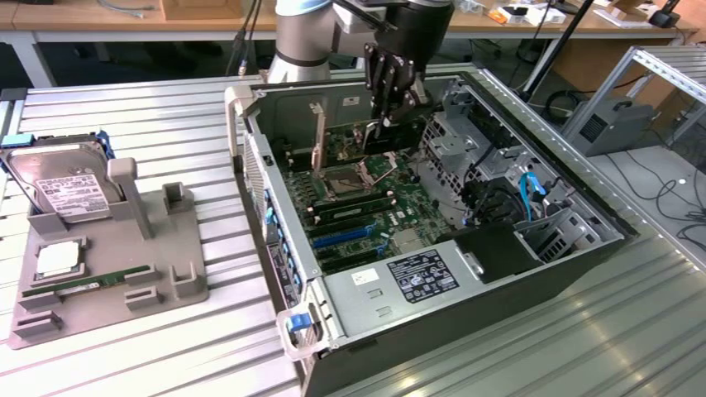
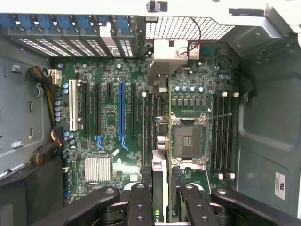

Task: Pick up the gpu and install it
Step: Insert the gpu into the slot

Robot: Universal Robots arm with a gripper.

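On the exterior view's left we see a grey holder tray (image 1: 165,277) carrying a hard drive (image 1: 69,186). Moving right, the open computer case (image 1: 530,273) lies on its side, motherboard (image 1: 353,215) exposed. Above its far end our gripper (image 1: 388,124) has its fingers (image 2: 141,207) partly closed, clamping the gpu (image 2: 160,188) edge-on over the board, beside the empty processor socket (image 2: 188,140).

Ribbed metal table (image 1: 165,356), wooden benches (image 1: 132,21)
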